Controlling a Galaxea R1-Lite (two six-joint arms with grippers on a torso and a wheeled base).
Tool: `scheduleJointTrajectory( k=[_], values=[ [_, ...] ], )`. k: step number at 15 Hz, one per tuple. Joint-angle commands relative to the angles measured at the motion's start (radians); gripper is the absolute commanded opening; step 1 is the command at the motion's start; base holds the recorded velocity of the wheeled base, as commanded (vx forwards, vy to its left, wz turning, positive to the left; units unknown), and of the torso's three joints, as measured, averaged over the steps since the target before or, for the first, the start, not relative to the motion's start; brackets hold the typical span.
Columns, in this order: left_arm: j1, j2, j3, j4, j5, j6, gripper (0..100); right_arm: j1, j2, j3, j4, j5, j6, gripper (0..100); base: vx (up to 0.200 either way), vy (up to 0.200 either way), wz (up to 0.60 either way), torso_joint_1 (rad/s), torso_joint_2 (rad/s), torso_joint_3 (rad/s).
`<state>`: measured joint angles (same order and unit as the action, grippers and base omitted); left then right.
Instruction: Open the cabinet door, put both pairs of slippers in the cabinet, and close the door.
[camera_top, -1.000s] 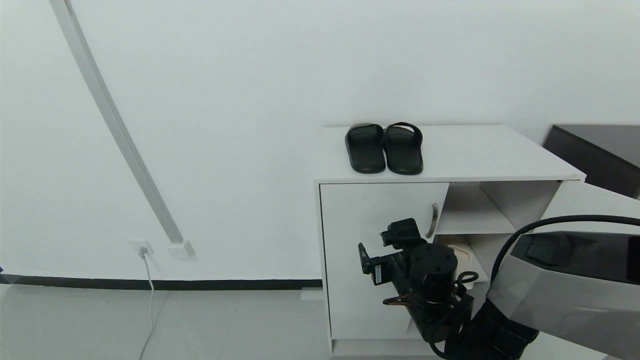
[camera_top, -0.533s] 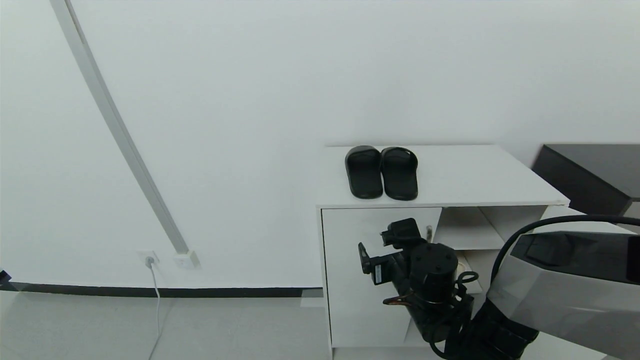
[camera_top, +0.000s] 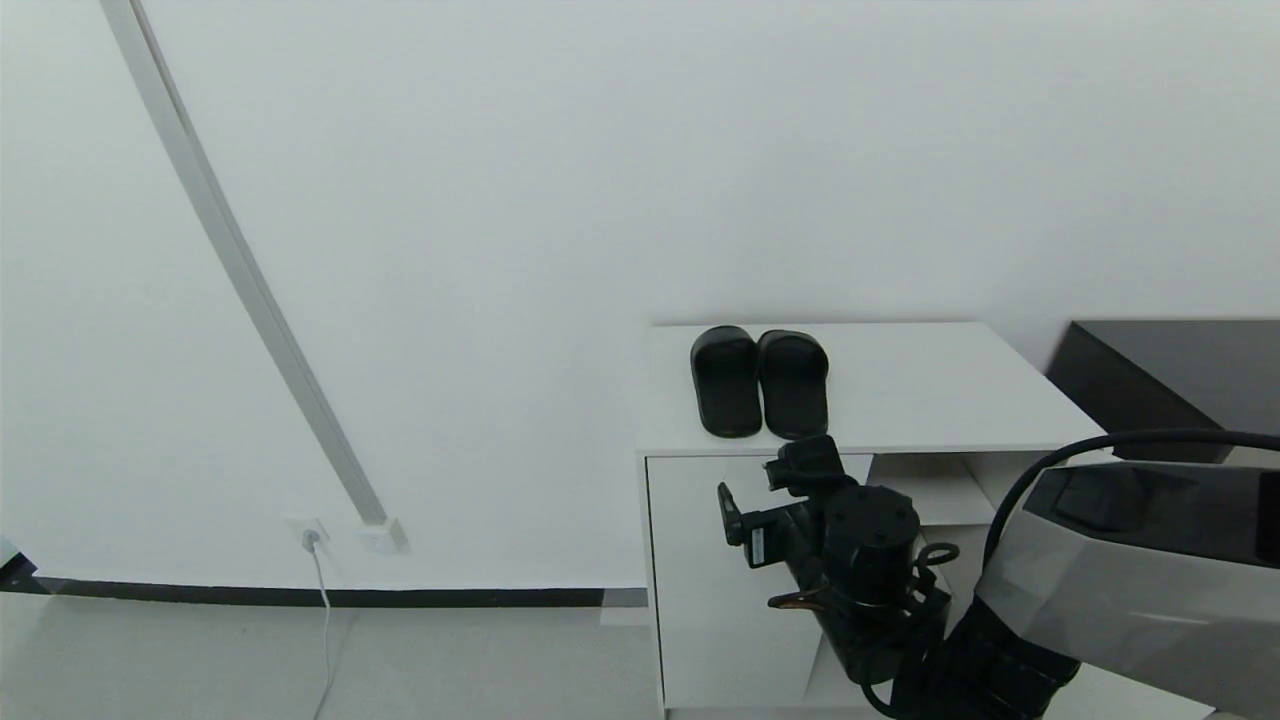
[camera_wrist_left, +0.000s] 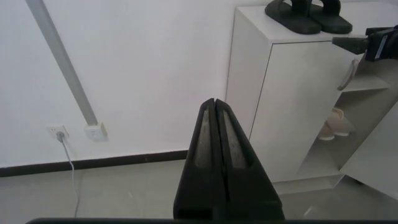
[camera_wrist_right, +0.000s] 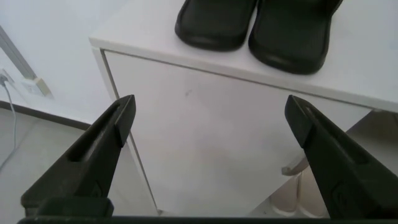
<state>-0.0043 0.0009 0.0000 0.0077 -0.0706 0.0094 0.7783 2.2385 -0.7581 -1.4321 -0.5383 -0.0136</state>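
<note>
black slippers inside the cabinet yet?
No, the black slippers sit side by side on top of the white cabinet, not on its shelves.

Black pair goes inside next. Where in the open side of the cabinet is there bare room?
The upper shelf, right of the shut door, looks bare. Below it is crowded: the light slippers sit there, and the rest is hidden.

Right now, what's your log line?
black slippers: on cabinet top | beige slippers: inside | right end effector: open | left end effector: shut
</note>
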Motion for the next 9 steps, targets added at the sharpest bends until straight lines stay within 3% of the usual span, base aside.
scheduleJointTrajectory(
  k=[1, 9],
  values=[
    [0.000, 0.001, 0.000, 0.000, 0.000, 0.000, 0, -0.002, -0.007, 0.000, -0.002, 0.000, 0.000, 100, 0.000, 0.000, 0.00, 0.168, -0.37, -0.198],
    [0.000, 0.001, 0.000, 0.000, 0.000, 0.000, 0, -0.034, -0.004, -0.009, -0.005, 0.021, -0.003, 100, 0.000, 0.000, 0.00, 0.148, -0.33, -0.176]
  ],
)
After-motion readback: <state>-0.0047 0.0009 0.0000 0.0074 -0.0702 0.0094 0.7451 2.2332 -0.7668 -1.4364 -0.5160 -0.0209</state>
